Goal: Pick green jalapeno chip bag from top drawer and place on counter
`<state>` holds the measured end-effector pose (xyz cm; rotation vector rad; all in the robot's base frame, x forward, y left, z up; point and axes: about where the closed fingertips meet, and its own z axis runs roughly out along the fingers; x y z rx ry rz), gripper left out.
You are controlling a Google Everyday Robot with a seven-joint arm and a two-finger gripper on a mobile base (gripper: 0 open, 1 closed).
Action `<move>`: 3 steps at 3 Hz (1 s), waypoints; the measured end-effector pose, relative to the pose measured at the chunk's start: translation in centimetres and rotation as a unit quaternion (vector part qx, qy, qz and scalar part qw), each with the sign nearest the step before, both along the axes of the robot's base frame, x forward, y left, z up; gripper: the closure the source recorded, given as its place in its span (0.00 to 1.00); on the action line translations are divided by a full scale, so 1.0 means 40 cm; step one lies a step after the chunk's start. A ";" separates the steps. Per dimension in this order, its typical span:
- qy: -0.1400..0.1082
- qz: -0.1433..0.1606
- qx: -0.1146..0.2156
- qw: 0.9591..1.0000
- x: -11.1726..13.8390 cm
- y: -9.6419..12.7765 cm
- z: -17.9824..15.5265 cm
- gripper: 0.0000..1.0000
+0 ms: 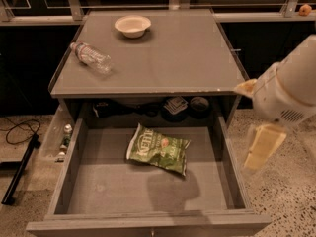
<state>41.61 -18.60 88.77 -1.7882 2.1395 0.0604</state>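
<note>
The green jalapeno chip bag lies flat near the middle of the open top drawer, its white logo facing up. The counter is the grey cabinet top behind and above the drawer. My white arm comes in from the right edge, and my gripper, a cream-coloured part hanging below it, sits just outside the drawer's right wall, to the right of the bag and apart from it. It holds nothing that I can see.
A clear plastic water bottle lies on its side at the counter's left. A white bowl stands at the counter's back. Dark items sit in the cabinet opening behind the drawer. A cable lies on the floor at left.
</note>
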 end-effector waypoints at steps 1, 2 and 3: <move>0.012 0.017 0.045 0.999 -0.005 0.032 -0.126 0.00; 0.012 0.020 0.094 0.995 0.005 0.055 -0.210 0.00; 0.017 0.010 0.134 0.991 0.017 0.059 -0.282 0.00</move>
